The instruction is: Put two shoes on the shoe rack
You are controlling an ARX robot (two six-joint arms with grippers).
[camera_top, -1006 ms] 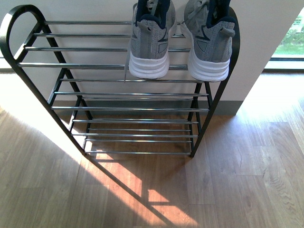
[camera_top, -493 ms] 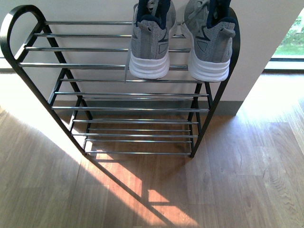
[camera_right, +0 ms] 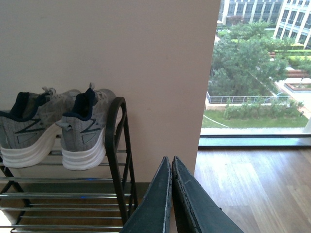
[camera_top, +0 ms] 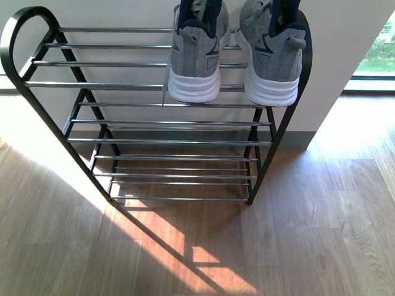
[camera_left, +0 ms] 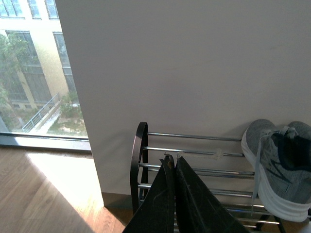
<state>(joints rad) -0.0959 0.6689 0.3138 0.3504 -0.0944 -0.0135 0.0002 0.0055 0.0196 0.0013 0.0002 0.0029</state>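
Note:
Two grey knit shoes with white soles stand side by side on the top shelf of the shoe rack (camera_top: 123,85), heels toward me: one shoe (camera_top: 195,55) left of the other shoe (camera_top: 271,58), which is beside the right side frame. In the right wrist view the pair (camera_right: 29,131) (camera_right: 87,128) sits on the rack (camera_right: 116,145). The left wrist view shows one shoe (camera_left: 277,170) on the rack's bars (camera_left: 194,153). My left gripper (camera_left: 174,158) is shut and empty, away from the shoes. My right gripper (camera_right: 171,159) is shut and empty too. Neither arm shows in the front view.
The rack stands against a pale wall (camera_top: 345,37) on a wooden floor (camera_top: 308,246). Lower shelves (camera_top: 173,140) hold nothing. Windows lie to either side (camera_right: 257,73) (camera_left: 34,73). Sunlight patches fall on the floor in front of the rack.

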